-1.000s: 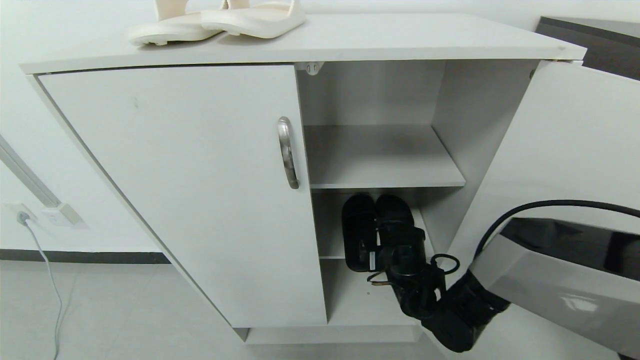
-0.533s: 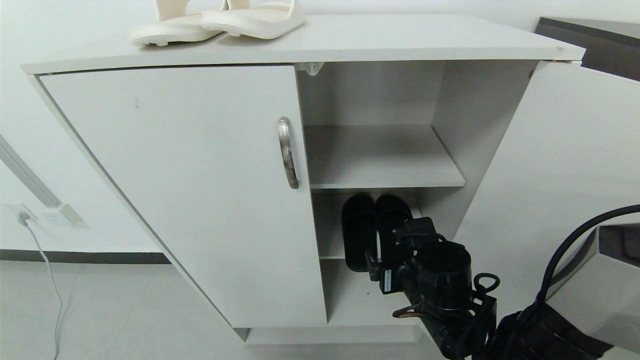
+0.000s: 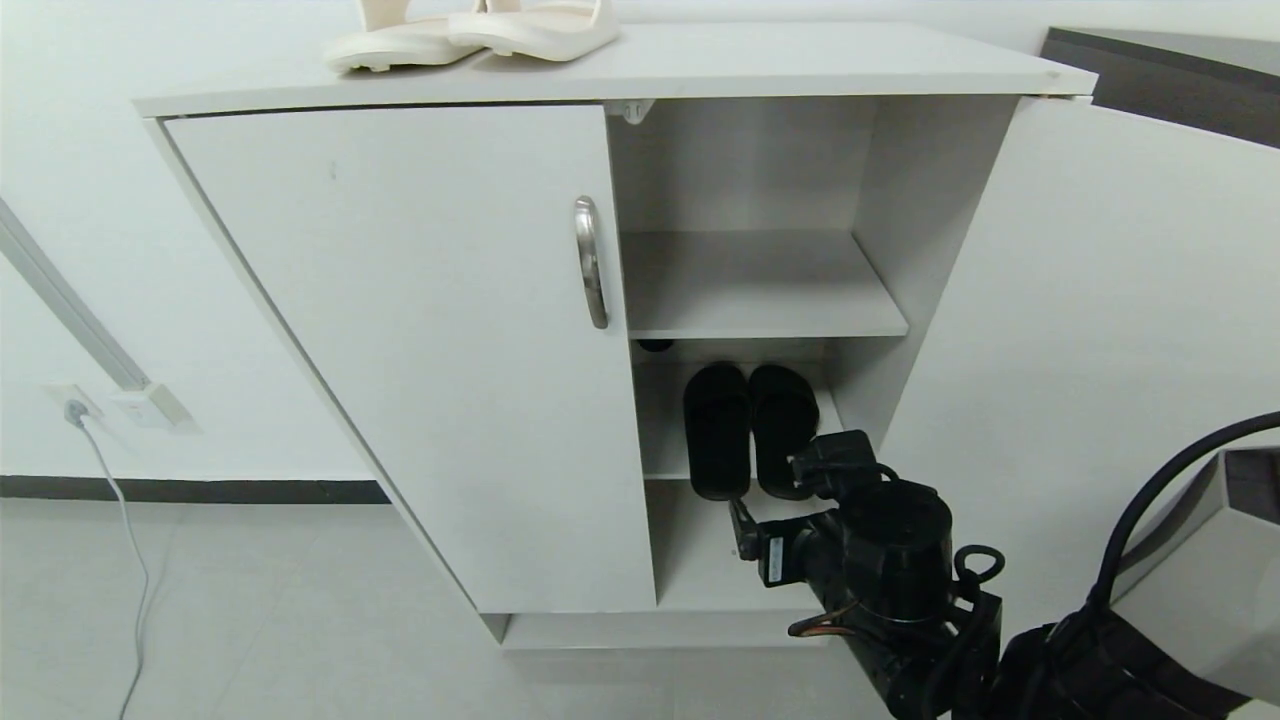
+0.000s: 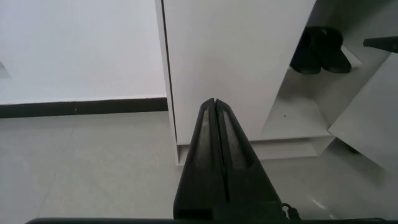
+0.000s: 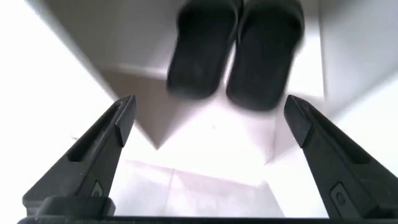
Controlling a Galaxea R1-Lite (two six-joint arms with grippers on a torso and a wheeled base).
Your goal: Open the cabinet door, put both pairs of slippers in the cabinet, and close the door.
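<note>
The white cabinet (image 3: 800, 60) has its left door (image 3: 430, 330) closed and its right door (image 3: 1100, 300) swung wide open. A black pair of slippers (image 3: 750, 430) lies side by side on the middle shelf, toes inward, also seen as slippers (image 5: 239, 50) and slippers (image 4: 320, 50). A cream pair of slippers (image 3: 480, 35) rests on the cabinet top. My right gripper (image 3: 790, 490) hangs open just outside the cabinet, in front of the black pair and apart from it; its fingers (image 5: 109, 137) are spread wide. My left gripper (image 4: 214, 106) is shut and empty, low over the floor, facing the closed door (image 4: 236, 56).
The upper shelf (image 3: 760, 290) and bottom shelf (image 3: 720, 560) are bare. A metal handle (image 3: 591, 262) sits on the closed door. A wall socket (image 3: 75, 410) with a cable (image 3: 130, 560) is at the left. Dark furniture (image 3: 1180, 80) stands behind the open door.
My right gripper has drawn back out of the cabinet, leaving the black slippers on the middle shelf. The head camera has shifted, so the whole cabinet sits differently in the picture.
</note>
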